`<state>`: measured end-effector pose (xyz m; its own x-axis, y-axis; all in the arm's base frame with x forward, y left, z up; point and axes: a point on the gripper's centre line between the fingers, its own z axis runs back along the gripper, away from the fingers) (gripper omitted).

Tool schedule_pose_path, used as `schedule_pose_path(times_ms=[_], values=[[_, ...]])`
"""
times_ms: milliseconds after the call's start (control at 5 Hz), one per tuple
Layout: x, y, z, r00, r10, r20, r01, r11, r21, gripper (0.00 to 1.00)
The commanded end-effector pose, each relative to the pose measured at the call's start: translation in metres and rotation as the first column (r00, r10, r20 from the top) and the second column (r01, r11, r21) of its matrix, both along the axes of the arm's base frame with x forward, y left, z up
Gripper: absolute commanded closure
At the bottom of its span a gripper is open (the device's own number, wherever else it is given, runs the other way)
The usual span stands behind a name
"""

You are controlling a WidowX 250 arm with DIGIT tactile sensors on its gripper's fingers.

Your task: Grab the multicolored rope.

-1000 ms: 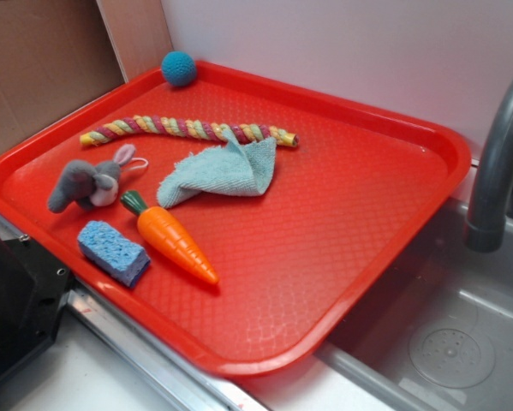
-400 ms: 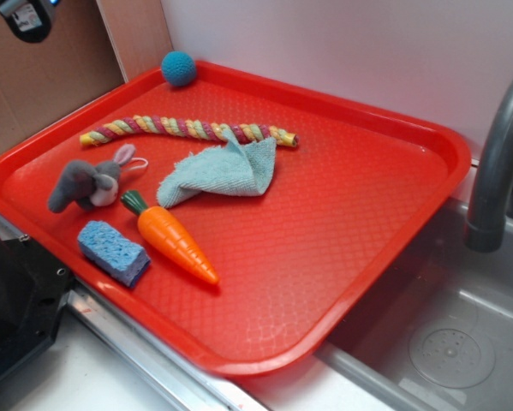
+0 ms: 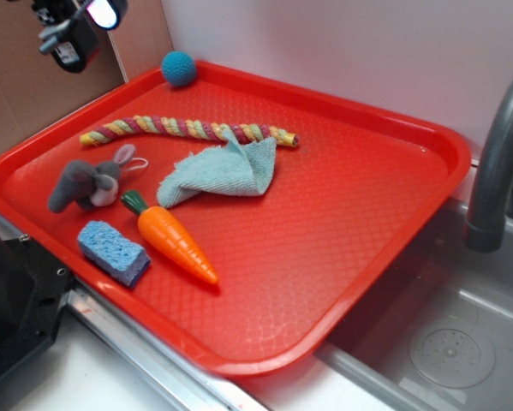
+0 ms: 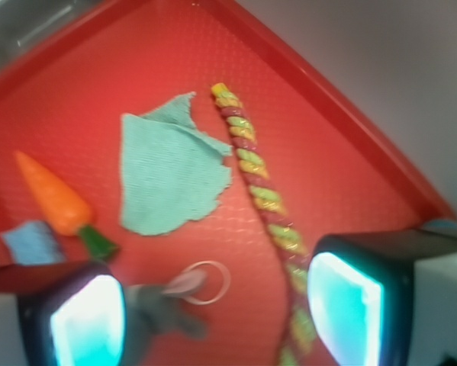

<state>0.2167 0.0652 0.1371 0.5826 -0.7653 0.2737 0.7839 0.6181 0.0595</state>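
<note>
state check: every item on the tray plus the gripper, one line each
multicolored rope: flat on tray, ungrasped, rag edge touching it
light blue rag: crumpled, folded over
toy carrot: on its side
blue sponge: flat
plush bunny: lying down
blue ball: against tray rim
gripper: open, above the tray, empty

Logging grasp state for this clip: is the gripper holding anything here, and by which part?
Nothing is held. The gripper is open, high above the tray; the multicolored rope lies untouched.
</note>
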Motion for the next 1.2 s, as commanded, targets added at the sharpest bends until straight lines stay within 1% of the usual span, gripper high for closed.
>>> schedule_pose_path(times_ms=[0,200,400,600,800,1000], values=[[0.037,0.004,-0.04,0.995,-0.096,0.01,0.094,0.99,0.108,0.0],[0.049,0.002,-0.063,0.988,-0.15,-0.029,0.153,0.983,0.105,0.0],[0.055,0.002,-0.085,0.984,-0.159,-0.075,0.166,0.98,0.107,0.0],[0.059,-0.001,-0.109,0.979,-0.166,-0.122,0.182,0.975,0.131,0.0],[0.06,-0.005,-0.115,0.976,-0.18,-0.123,0.196,0.971,0.136,0.3],[0.058,-0.01,-0.121,0.972,-0.202,-0.121,0.218,0.965,0.146,1.0]])
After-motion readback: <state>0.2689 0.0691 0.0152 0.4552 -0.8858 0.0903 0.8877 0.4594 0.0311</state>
